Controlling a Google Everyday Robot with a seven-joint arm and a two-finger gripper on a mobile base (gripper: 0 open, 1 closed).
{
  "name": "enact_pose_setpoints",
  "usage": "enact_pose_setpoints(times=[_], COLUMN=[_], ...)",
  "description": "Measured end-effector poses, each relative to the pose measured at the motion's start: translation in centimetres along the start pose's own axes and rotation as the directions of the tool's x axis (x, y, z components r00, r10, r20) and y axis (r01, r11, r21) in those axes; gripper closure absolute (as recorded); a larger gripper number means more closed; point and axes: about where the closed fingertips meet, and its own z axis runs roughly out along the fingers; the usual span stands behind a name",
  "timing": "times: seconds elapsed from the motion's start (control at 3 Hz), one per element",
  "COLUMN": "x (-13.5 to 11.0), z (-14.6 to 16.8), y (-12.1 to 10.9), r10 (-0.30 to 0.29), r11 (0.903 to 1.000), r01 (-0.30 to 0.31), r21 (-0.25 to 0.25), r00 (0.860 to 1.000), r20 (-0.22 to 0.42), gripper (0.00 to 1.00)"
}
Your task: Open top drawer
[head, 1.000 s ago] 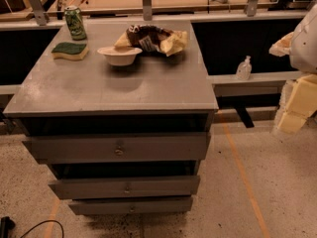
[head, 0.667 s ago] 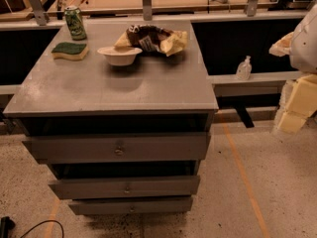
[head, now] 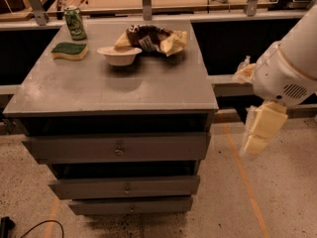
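- Your tool [head: 260, 133] hangs off the right side of the bench [head: 124, 90], higher than the top drawer [head: 158, 147] but well apart from it, over the bare floor.
- You cannot tell from this view whether the tool is spread or pressed together. It is holding nothing that you can see.
- The top drawer sits directly under the bench top, the widest of the three grey fronts, with a dark gap above it. Its front looks flush with the frame, so judge it as shut.
- The small round knob [head: 119, 149] is at the middle of that front, facing you on the near side, and nothing touches it.
- The two narrower drawers [head: 124, 186] below are also shut, which is as it should be.
- By this reading nothing of the task is done: you have yet to reach the knob, grip it and pull.
- The tool has to travel left and round to the near face before any grip is possible.
- The can [head: 75, 23], sponge [head: 69, 50], bowl [head: 119, 55] and crumpled bag [head: 153, 37] sit towards the far edge on top, clear of the drawer's path.
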Motion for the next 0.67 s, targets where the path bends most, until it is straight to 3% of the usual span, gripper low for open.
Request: enact_pose_setpoints(times=[0.33,0.67], x=[-1.7,-4.1], z=[5.9,10.4], y=[1.9,3.4], r10=[-0.025,-0.092], r11=[0.9938,0.9838], r01=[0.032,0.113], r21=[-0.107,-0.139], r00=[0.998,0.984], r20=[0.061,0.15], gripper=[0.0,0.0])
